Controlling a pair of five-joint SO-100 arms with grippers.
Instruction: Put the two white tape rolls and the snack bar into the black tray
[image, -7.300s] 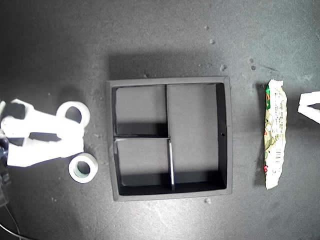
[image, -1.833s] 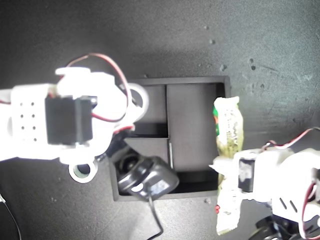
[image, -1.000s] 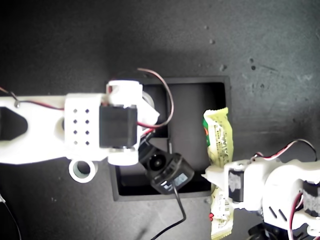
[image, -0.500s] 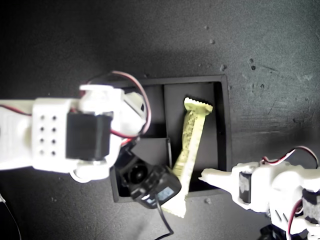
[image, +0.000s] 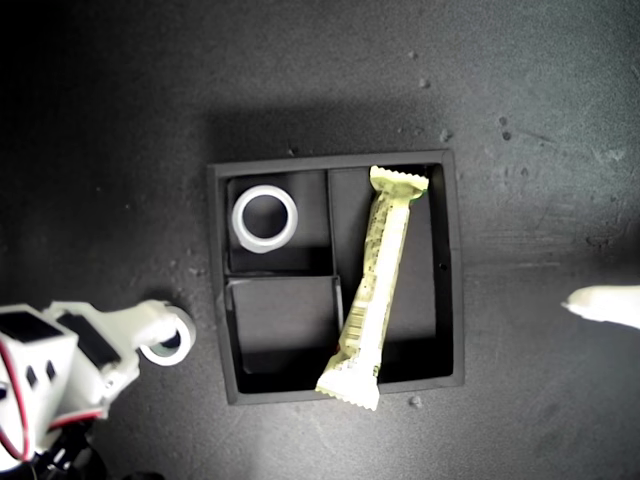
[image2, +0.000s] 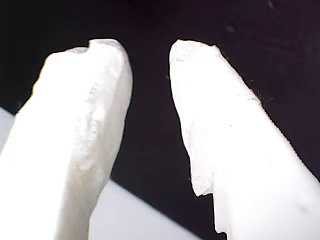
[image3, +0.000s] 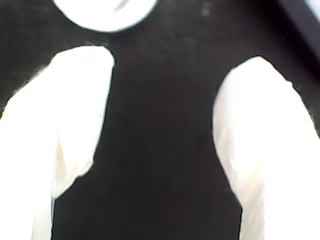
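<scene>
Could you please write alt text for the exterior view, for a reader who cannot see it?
A black tray holds a white tape roll in one small compartment and a snack bar lying diagonally, one end over the rim. A second tape roll sits outside, beside a white robot arm.

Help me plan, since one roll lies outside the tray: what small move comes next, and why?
Probably ease my second gripper, jaws open, forward around the grey-cored tape roll: it lies outside the black tray, just ahead of those jaws.
</scene>
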